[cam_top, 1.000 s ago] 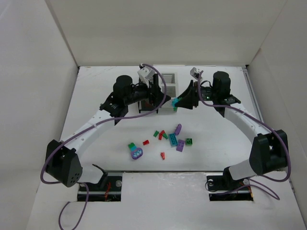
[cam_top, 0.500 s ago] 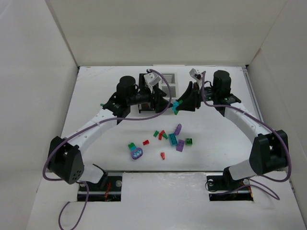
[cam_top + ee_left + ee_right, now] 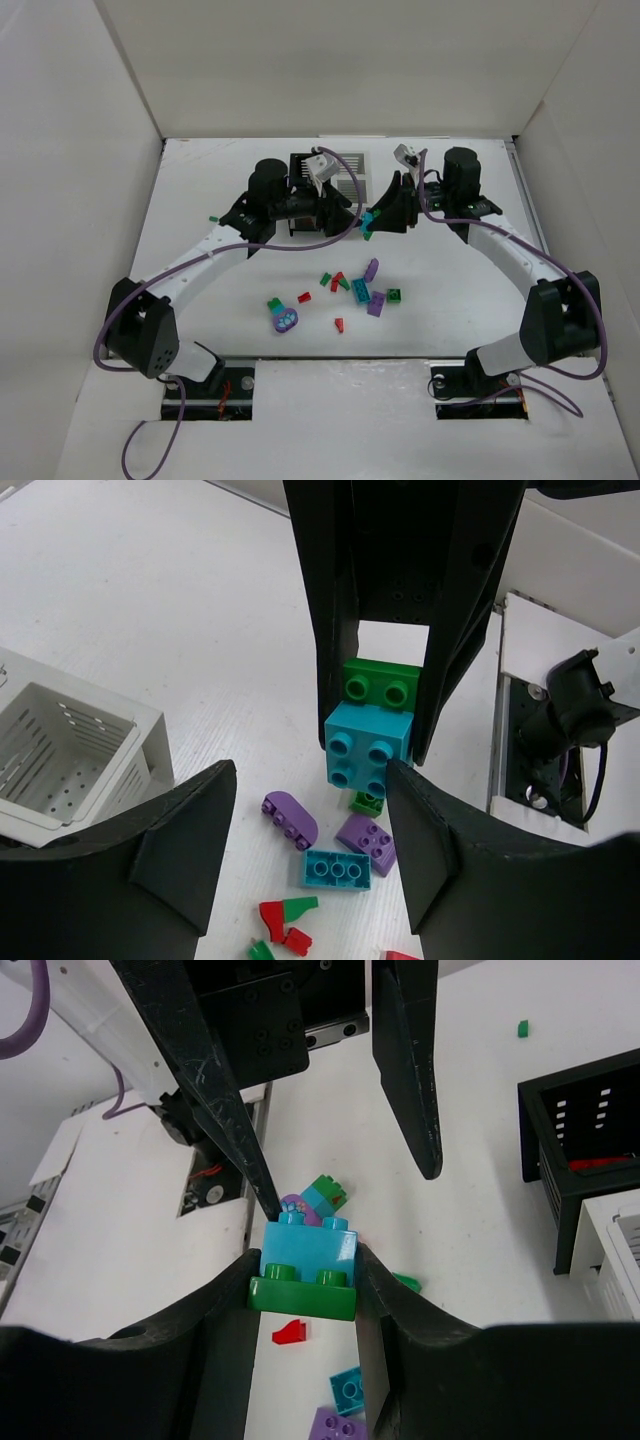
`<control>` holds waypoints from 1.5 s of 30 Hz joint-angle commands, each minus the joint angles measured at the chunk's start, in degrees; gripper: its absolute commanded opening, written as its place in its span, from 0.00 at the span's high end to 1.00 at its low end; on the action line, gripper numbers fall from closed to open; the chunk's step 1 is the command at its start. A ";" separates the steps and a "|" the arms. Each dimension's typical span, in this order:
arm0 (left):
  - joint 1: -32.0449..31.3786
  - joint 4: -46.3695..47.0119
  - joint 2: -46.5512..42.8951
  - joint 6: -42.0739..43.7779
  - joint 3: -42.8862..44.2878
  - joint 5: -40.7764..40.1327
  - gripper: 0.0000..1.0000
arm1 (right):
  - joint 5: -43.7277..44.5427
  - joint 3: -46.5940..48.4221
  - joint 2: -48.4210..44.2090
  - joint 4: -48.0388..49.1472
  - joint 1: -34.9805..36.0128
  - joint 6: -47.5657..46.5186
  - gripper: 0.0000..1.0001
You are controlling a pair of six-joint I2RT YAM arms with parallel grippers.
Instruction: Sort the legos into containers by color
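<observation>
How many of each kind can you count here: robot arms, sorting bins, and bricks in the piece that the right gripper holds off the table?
Robot arms: 2 (left arm, right arm)
Bins: 2 (black bin, white bin)
Bricks in the held piece: 2 (teal brick, green brick)
Total: 6

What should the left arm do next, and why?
Probably bring the open left gripper onto the teal brick and close, to pull it off the green brick that the right gripper holds; the two colours are joined.
</observation>
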 commanded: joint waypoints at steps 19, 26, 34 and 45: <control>-2.19 1.74 -2.20 3.42 -0.32 9.81 0.38 | -1.69 2.45 -2.56 2.68 2.62 -2.27 0.86; -2.19 1.74 -2.20 3.42 -0.32 9.81 0.62 | -1.08 2.45 -2.56 2.68 2.62 -2.27 0.86; -2.19 1.74 -2.20 3.42 -0.32 9.81 0.99 | -1.61 3.68 -1.42 2.68 2.62 -1.13 0.85; -0.35 5.43 -3.25 -1.31 -1.54 7.42 1.00 | -9.86 3.68 -1.42 2.68 -0.36 -1.65 0.77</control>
